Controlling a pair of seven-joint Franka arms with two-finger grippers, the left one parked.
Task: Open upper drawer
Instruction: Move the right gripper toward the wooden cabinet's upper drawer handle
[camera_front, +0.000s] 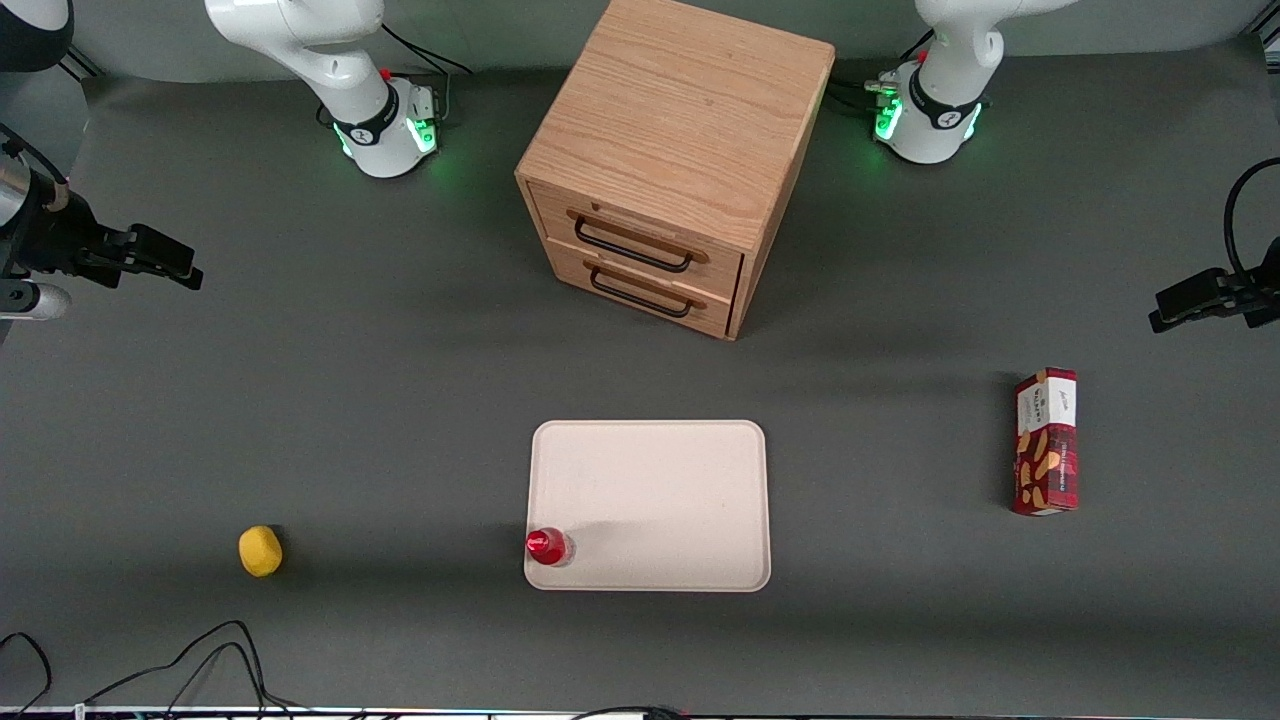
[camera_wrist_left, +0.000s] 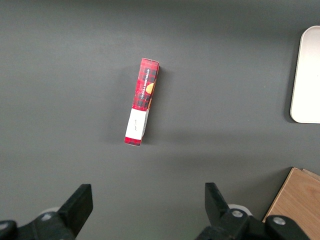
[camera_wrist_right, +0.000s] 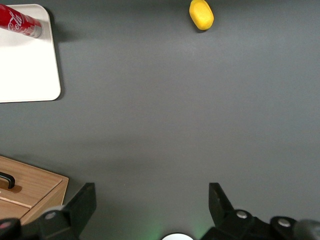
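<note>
Even, bright overhead light; soft shadows beside the cabinet (camera_front: 672, 160) and tray (camera_front: 650, 505); sharp focus throughout.

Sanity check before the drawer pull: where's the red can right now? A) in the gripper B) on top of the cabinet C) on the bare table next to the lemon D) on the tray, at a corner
D: the red can stands on a corner of the white tray, while the gripper hangs open over bare table, away from the upper drawer.
</note>
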